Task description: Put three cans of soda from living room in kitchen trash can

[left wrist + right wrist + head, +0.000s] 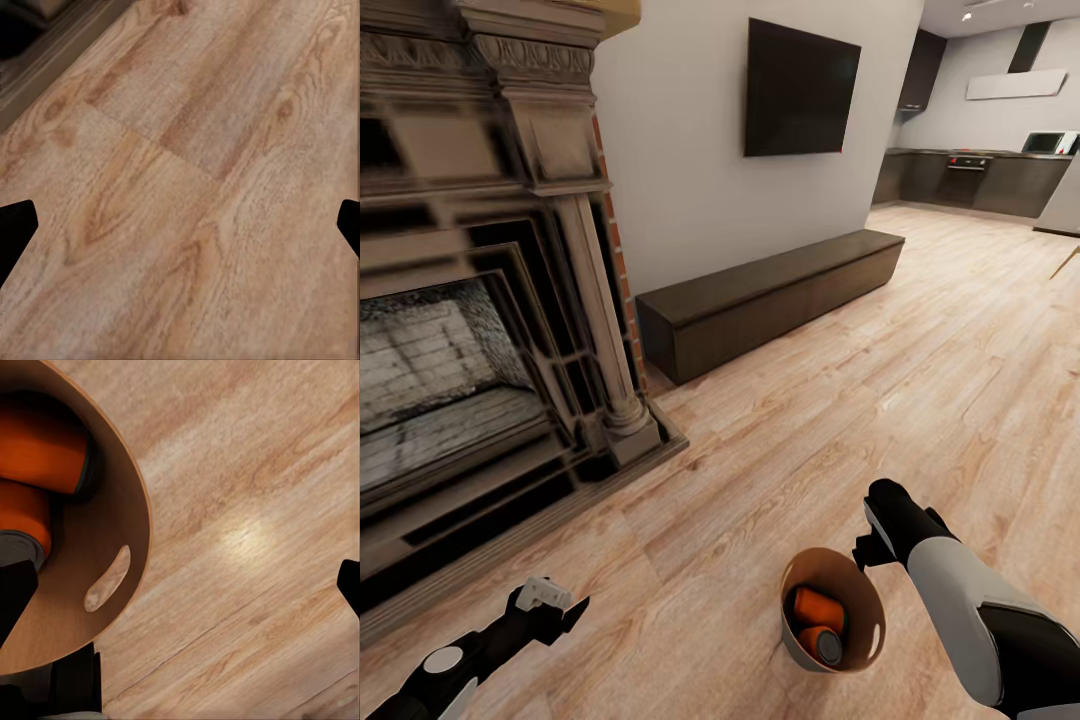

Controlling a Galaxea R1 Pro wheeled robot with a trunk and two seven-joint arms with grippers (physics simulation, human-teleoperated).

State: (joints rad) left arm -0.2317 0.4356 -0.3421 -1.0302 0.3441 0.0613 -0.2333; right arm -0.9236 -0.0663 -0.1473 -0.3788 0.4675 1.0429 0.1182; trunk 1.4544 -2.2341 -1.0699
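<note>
The bin (pixel 833 610), holding two visible cans (pixel 818 608), stood by the open right gripper (pixel 868 548), presumably for carriage toward the far kitchen (pixel 970 175), while the left gripper (pixel 555 603) was held wide, empty.

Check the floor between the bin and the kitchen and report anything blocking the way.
Nothing visible blocks it. The bin, with two orange cans showing inside, sits by the right hand. Open wood floor runs past the long dark bench to the kitchen cabinets.
</note>
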